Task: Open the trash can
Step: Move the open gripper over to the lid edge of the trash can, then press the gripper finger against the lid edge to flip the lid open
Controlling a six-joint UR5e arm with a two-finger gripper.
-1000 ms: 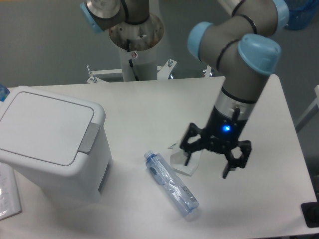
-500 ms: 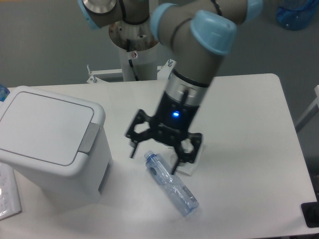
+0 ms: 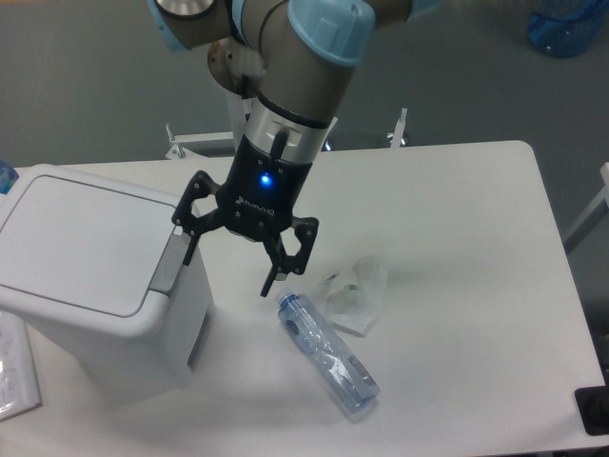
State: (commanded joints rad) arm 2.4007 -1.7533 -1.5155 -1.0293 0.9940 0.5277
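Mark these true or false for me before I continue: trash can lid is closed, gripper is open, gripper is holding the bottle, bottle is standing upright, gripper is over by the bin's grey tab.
1. The lid of the trash can is closed. True: it lies flat on the bin.
2. The gripper is open. True: its fingers are spread apart with nothing between them.
3. The gripper is holding the plastic bottle. False: the bottle lies on the table, apart from the fingers.
4. The bottle stands upright. False: it lies on its side.
5. The gripper is near the grey push tab. True: one fingertip is right beside the tab, though contact cannot be confirmed.
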